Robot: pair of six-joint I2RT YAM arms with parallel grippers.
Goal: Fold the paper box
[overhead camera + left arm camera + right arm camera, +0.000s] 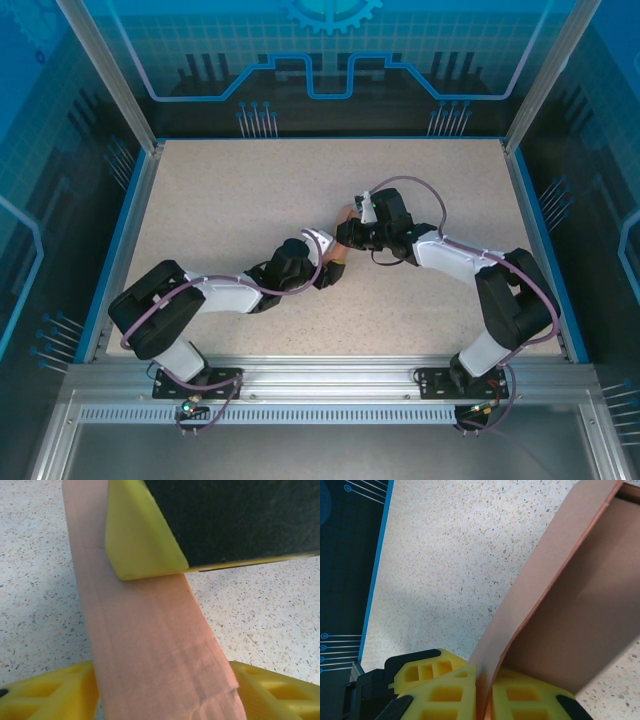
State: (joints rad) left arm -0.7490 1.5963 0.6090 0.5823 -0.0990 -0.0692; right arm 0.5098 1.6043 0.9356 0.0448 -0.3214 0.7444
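Right gripper (484,682): fingers (445,695) nearly closed, pinching thin panel of paper box (580,605). Left gripper (165,692): fingers (50,697) wide apart, flanking paper box; firm grip indeterminate

Speckled beige table (220,200) w/ blue edge; paper box (150,650) near ctr, can't tell if it's resting.
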